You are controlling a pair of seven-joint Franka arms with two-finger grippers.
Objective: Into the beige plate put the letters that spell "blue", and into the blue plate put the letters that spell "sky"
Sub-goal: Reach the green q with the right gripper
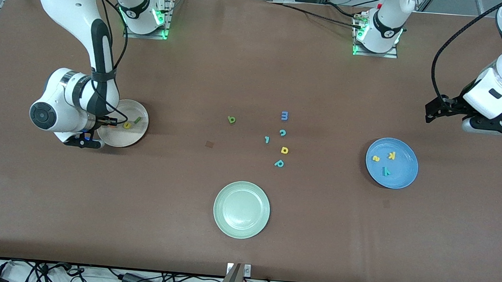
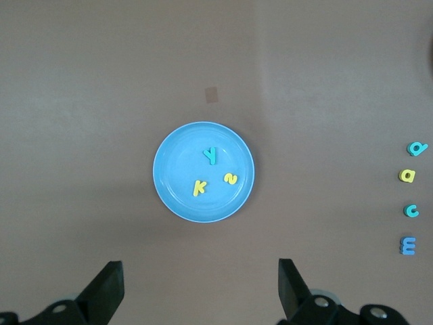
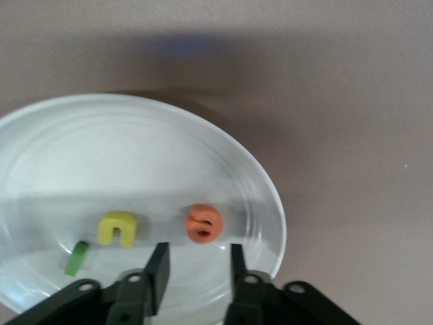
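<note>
We find the right pincer (image 3: 196,267) spread over the cream-beige round plate (image 3: 257,183), small orange "e" (image 3: 203,224) apparently released; lift straight. The left pincer (image 2: 201,288) waits spread above the worktop (image 1: 255,71).

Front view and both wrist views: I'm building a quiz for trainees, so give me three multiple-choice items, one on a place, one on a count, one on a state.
1. Where is the orange e?
A. in the beige plate
B. in the green plate
C. in the blue plate

2. How many letters lie in the blue plate?
A. one
B. three
C. five

3. How is the right gripper?
A. shut on the e
B. open over the beige plate
C. open over the green b

Key: 1 A, the e lies beside the yellow u in that plate. 2 B, s, k and y lie there. 3 B, its fingers stand apart, the e free beneath.
</note>
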